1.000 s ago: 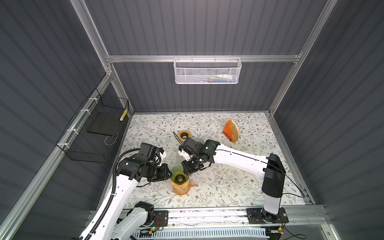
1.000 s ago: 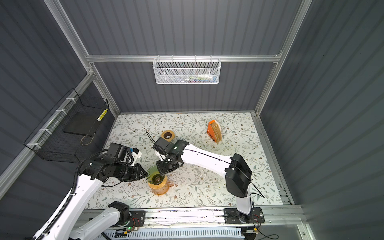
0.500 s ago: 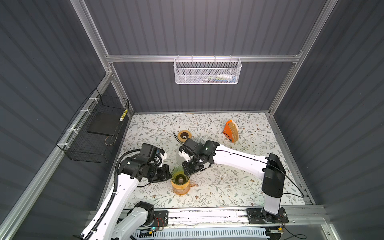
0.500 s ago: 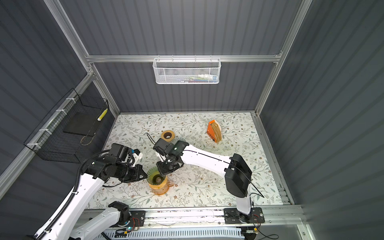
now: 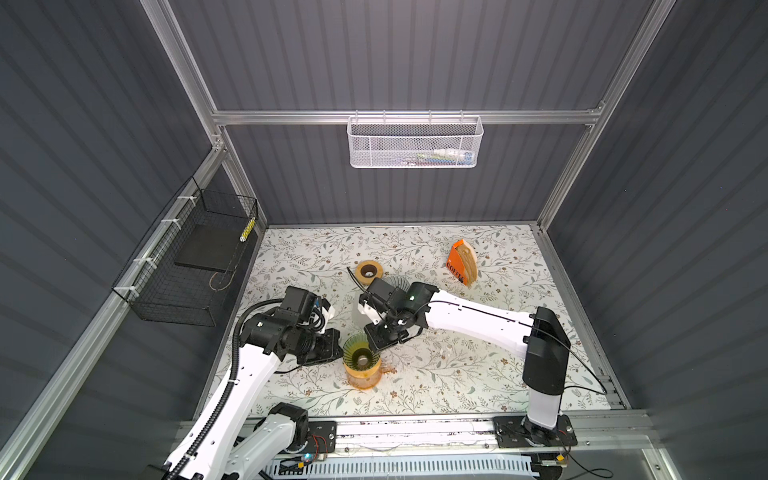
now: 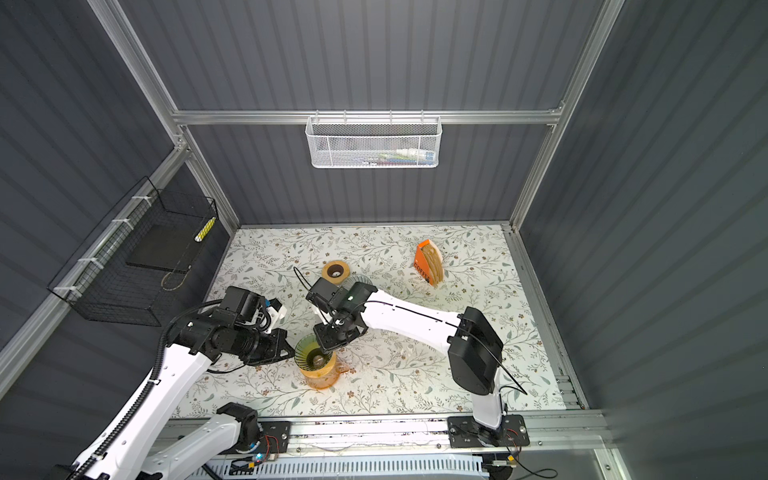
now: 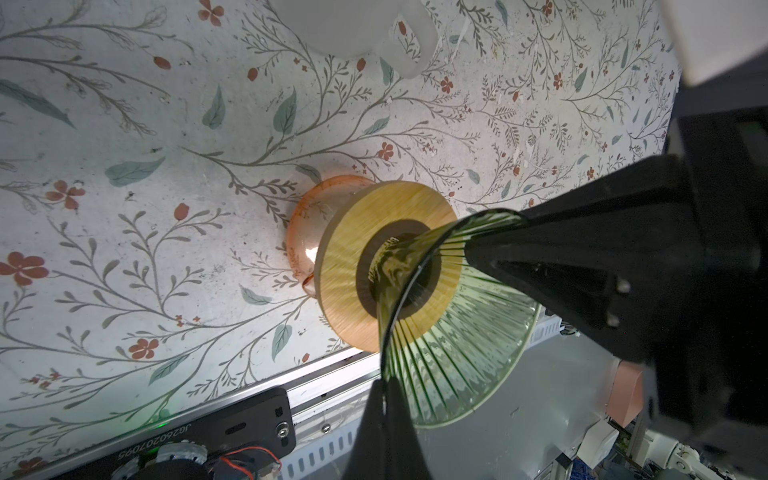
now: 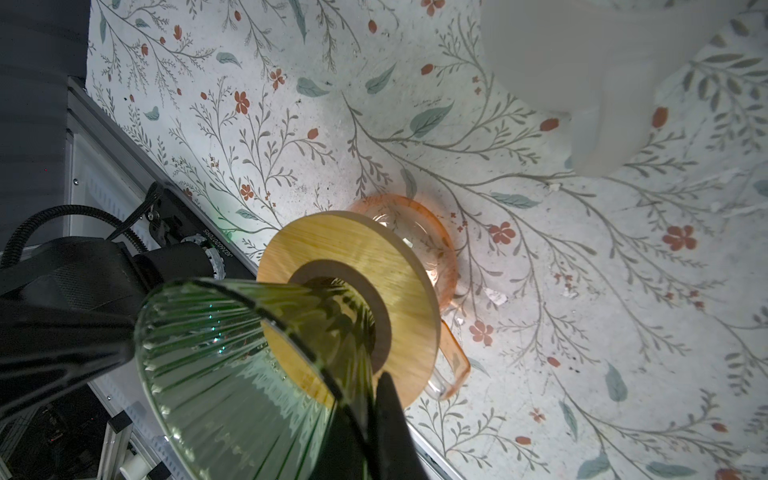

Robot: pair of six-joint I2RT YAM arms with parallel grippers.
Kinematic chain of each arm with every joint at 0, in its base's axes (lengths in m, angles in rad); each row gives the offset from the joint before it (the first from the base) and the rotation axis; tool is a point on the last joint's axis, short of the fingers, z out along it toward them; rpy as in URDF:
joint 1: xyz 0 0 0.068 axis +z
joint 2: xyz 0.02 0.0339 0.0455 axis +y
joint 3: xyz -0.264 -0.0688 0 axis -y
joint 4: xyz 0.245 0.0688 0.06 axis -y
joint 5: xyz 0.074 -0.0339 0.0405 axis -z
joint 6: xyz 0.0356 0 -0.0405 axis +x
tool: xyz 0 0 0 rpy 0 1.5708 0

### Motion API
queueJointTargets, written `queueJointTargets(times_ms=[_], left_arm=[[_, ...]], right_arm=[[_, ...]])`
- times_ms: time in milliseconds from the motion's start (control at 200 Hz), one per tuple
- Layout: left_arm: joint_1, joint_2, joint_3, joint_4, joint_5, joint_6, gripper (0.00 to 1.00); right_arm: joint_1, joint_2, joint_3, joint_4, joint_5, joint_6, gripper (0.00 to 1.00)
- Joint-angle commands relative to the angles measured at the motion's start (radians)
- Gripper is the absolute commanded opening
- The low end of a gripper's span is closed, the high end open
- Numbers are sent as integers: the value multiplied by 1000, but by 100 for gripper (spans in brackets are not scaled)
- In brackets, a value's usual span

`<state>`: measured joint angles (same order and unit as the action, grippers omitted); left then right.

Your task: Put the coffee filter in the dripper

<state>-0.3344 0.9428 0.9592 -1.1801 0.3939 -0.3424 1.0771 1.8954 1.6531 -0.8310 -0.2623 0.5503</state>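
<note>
Dark grey ribbed walls on an aluminium frame close in a worktop [image 5: 498, 374] covered in a floral print. A white mesh basket [image 5: 395, 145] hangs on the back rail and a black wire basket [image 5: 174, 299] on the left wall.

Near the front edge, left of the middle, an orange glass jug [image 5: 362, 380] stands with a wooden ring [image 7: 345, 266] on its mouth. The green ribbed glass dripper [image 5: 353, 347] sits on top, its narrow end down in the ring's hole.

Both arms meet at it. The left gripper [image 5: 340, 356] comes in from the side of the left edge, and its fingers [image 7: 401, 449] are pressed together on the dripper's rim. The left wrist view shows the glass edge running in between the two black tips. The right gripper [image 5: 375, 348] reaches across from the right and is closed the same way on the opposite side of the rim. In the right wrist view the thin glass is pinched between its tips.

The coffee filters [image 5: 469, 264] are brown papers stacked in an orange box [image 5: 455, 268]. It stands near the back right corner, well apart from the dripper and both grippers.

A second wooden ring lies toward the middle of the worktop, behind the right gripper. A white cup [image 7: 345, 29] with a handle stands between this ring and the jug, near the dripper.
</note>
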Motion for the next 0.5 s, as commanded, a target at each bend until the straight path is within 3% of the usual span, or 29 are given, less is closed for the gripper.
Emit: queueJointTargets(times_ms=[0,495], left_arm=[[-6,19,-27,-20,8,23,4],[-6,35,-54,-11,11,25,3]], right_arm=[[3,28,-17,15,9,11,0],[2,45,-24,23,8,16,0]])
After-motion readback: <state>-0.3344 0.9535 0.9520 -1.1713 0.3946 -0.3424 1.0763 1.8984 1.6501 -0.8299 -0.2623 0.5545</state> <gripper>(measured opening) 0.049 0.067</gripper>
